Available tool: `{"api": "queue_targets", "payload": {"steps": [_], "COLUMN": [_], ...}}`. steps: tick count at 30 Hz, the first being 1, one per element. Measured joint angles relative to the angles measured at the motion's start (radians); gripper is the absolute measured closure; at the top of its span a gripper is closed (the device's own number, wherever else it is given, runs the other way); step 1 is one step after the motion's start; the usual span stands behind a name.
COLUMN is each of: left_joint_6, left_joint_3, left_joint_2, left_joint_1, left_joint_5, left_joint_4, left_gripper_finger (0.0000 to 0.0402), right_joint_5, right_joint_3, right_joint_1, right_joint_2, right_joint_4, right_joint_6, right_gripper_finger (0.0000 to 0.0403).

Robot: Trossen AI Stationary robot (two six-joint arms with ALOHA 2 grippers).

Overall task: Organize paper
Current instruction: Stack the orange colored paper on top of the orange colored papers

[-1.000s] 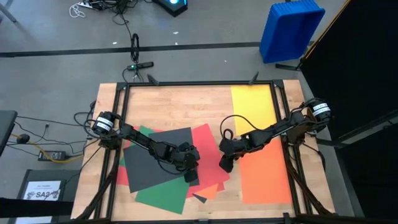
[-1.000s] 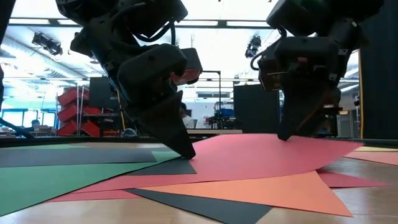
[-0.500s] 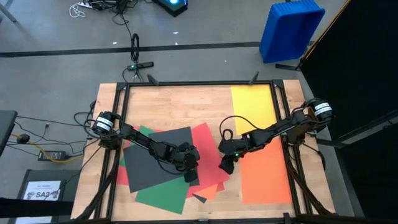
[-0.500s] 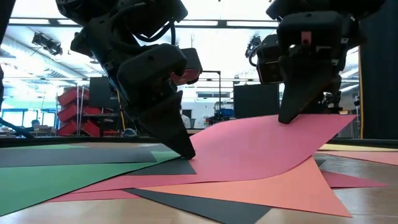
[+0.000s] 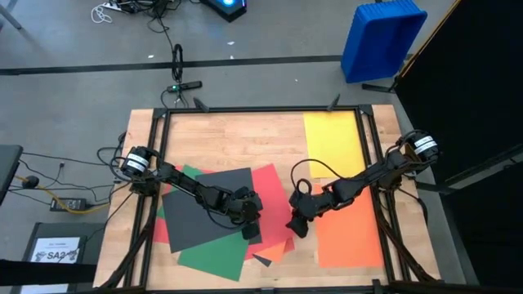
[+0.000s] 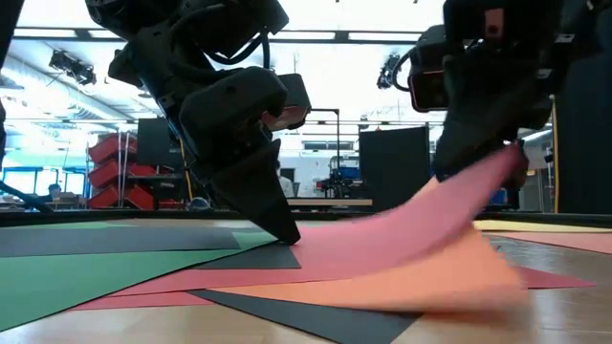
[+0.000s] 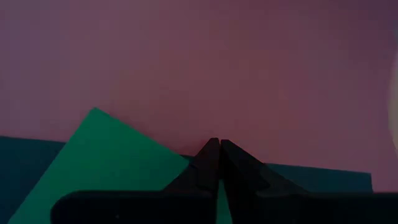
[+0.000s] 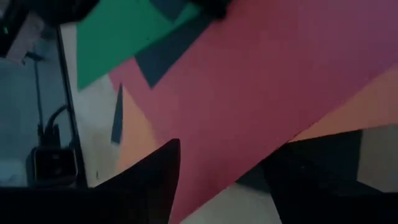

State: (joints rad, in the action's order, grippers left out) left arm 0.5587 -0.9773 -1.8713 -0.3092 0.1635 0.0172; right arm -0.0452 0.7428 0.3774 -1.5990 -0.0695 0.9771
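The right gripper hangs over the right edge of the paper pile, its fingers spread on either side of the red sheet. That sheet's edge runs between them and rises off the table in the low view, curling up toward the gripper, so the sheet appears to be lifted, though whether the fingers really pinch it I cannot tell.

The left gripper is pressed tip-down on the pile, fingers clenched together with nothing between them. Its tip rests where the red sheet meets a dark grey sheet.

The pile lies left of the table's middle. A dark grey sheet sits on top, the green sheet pokes out below it toward the front edge, and the red sheet spreads to the right. A pale orange sheet lies under the red one. Well apart from the pile, a yellow sheet lies flat at the table's far right corner, and an orange sheet lies flat just in front of it, beside the right gripper. The wooden table is framed by black rails.
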Motion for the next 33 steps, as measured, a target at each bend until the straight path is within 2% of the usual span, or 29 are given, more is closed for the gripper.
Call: {"api": "queue_targets", "payload": {"steps": [5, 17, 33], "left_joint_6": [0.0, 0.003, 0.002], "left_joint_3": [0.001, 0.001, 0.001], "left_joint_2": [-0.001, -0.001, -0.001], "left_joint_1": [0.0, 0.0, 0.0], "left_joint_5": [0.0, 0.0, -0.002], "left_joint_4": [0.013, 0.014, 0.014], "left_gripper_finger": [0.0402, 0.0402, 0.0402], "right_joint_5": [-0.047, -0.038, -0.004], "right_joint_3": [-0.023, -0.08, -0.08], "right_joint_1": [-0.038, -0.106, -0.075], "right_joint_2": [-0.001, -0.002, -0.002], "right_joint_4": [-0.07, -0.127, -0.128], "right_joint_6": [-0.008, 0.013, 0.008], "right_gripper_finger": [0.0208, 0.0239, 0.0376]}}
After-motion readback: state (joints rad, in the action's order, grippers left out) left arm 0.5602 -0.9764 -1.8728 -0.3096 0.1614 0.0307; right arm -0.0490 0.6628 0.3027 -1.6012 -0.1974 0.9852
